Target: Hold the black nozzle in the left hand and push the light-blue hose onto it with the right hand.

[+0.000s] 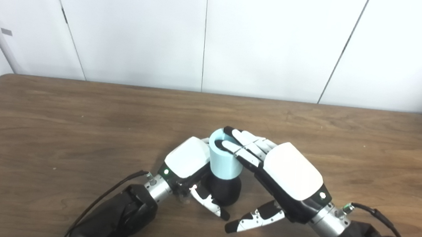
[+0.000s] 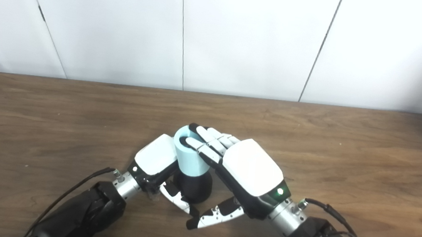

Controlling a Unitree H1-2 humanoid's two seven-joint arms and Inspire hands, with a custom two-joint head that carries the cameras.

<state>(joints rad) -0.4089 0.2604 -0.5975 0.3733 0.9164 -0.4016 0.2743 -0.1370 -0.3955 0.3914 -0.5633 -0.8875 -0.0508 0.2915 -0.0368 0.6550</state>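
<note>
A smooth light-blue hose, a short open-topped cylinder, stands upright on the rounded black nozzle between the two robot hands. The left robot hand wraps the nozzle, thumb curled across its front. The right robot hand lies flat, glossy white back upward, fingertips resting on the hose's rim, thumb splayed free, gripping nothing. Beneath lies the wood-grain worktop.

Both head cameras looked down and forward from above the near edge of the table, facing a white panelled wall. They sat side by side, close to the work, the right eye view shifted slightly rightward. Both shared the tabletop, the wall and both hands at lower centre.
</note>
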